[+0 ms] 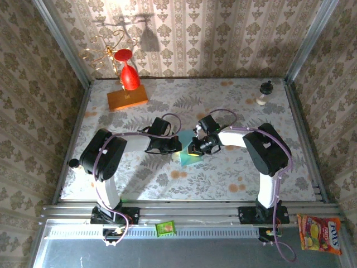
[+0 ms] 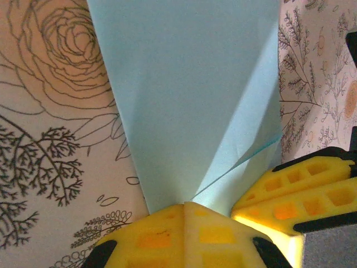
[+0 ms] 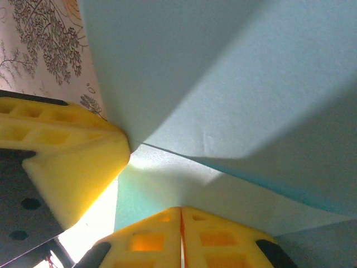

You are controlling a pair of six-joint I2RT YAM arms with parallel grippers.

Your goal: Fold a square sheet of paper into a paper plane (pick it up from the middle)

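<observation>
Your left gripper [image 2: 184, 207] is pinched shut on the thin, light-blue square sheet of paper [image 2: 184, 84], which fans out just ahead over the floral counter [image 2: 50, 139]. Your right gripper [image 3: 180, 212], fingers together, clamps the same sheet, likely to hold the crease.

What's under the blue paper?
The blue paper lies over the flowery table, which shows on both sides of it. The patch right beneath is covered, so anything there cannot be seen.

a robot test booth: aluminium frame [image 1: 61, 42], wallpapered walls [image 1: 223, 39], floral-print table [image 1: 234, 178].
</observation>
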